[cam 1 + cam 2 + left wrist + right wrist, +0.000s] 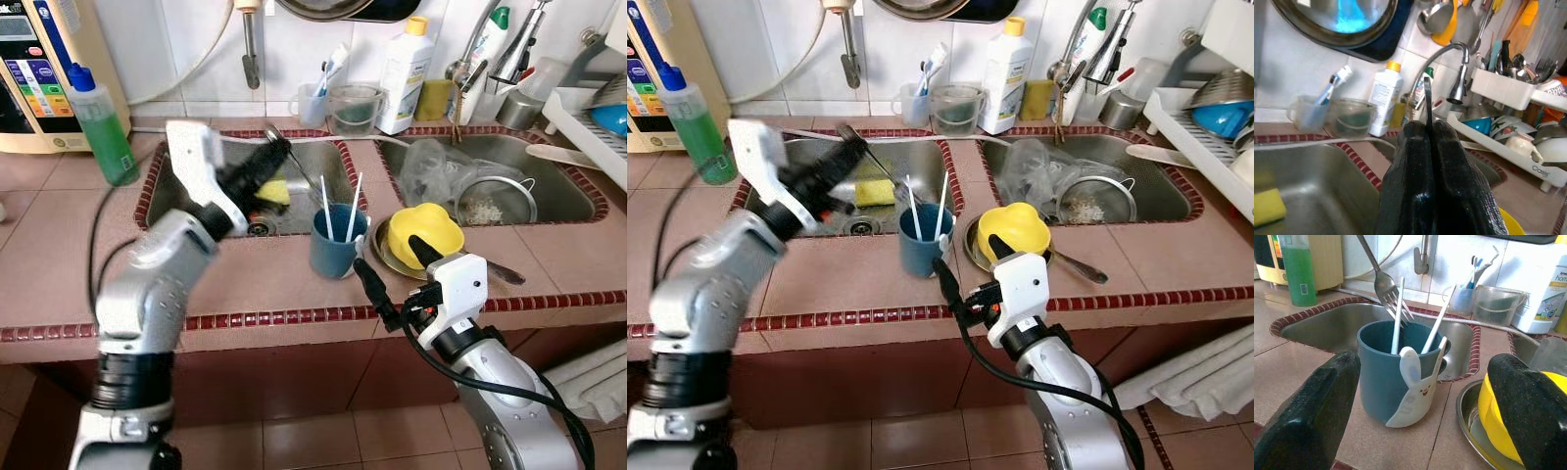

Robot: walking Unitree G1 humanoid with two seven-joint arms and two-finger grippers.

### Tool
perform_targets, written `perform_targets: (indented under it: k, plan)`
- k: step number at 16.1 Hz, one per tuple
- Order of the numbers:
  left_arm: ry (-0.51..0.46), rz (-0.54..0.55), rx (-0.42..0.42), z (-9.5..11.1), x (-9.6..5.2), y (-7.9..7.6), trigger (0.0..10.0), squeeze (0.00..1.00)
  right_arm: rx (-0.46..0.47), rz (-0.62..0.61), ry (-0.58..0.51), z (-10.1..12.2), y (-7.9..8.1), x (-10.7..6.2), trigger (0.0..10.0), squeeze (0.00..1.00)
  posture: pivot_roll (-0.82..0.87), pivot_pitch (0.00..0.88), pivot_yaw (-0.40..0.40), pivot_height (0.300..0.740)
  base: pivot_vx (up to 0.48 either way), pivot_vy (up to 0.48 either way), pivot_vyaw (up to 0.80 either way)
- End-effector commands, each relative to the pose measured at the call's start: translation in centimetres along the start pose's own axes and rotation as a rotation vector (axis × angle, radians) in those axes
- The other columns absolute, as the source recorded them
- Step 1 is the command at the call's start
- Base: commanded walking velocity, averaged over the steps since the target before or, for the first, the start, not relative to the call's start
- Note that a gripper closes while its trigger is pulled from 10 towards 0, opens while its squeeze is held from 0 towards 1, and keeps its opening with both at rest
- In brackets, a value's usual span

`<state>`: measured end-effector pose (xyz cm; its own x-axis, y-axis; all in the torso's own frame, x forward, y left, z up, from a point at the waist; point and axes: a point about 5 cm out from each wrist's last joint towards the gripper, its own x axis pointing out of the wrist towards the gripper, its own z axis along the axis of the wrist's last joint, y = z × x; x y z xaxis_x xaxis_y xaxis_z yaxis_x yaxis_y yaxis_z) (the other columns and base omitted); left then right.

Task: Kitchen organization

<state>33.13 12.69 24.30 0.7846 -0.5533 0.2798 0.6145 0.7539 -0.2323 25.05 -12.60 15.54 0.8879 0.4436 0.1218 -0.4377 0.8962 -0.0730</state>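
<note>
- The left arm is bent at the elbow and raised over the left sink. Its forearm angles up and forward, so the left gripper hangs above the basin near the rear rim.
- That gripper's black fingers are pressed together, pinching the handle of a metal fork. The handle runs down from the fingertips, and the tines hang just above the rim of the blue cup, as the right wrist view shows.
- Below the left gripper, on the sink floor, lies a yellow sponge.
- The right arm comes up from below the counter edge with its wrist tilted upward. The right gripper sits at the front of the counter, just beside the blue cup.
- Its two fingers are spread wide. One fingertip is near the base of the cup, and the other hovers near the yellow bowl.
- The cup stands upright between the gripper's fingers and just ahead of them, not gripped. It holds two white sticks and has a white rabbit figure on its side.
- The yellow bowl sits in a metal plate, on the right finger's side of the cup.
- Well beyond the left gripper, to its left, a green soap bottle stands on the counter.
</note>
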Motion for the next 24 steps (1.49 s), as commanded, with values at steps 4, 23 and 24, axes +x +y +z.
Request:
perform_targets:
  k: [4, 23, 24]
  plan:
    - [-0.021, 0.012, 0.024, 1.5, -0.2, 1.3, 10.0, 0.0, 0.003, 0.004, -0.021, 0.2, 0.1, 0.4, 10.0, 0.0, -0.08, 0.013, 0.034, 0.74, 0.0, 0.0, 0.0]
    - [-0.051, 0.028, 0.018, 2.0, -0.1, 2.1, 10.0, 0.0, 0.009, 0.004, -0.04, 0.4, -0.1, 0.4, 10.0, 0.0, -0.08, 0.016, 0.035, 0.74, 0.0, 0.0, 0.0]
    - [-0.054, 0.036, 0.018, 2.0, -0.1, 2.1, 10.0, 0.0, 0.008, 0.004, -0.041, 0.4, -0.1, 0.4, 10.0, 0.0, -0.09, 0.013, 0.036, 0.74, 0.0, 0.0, 0.0]
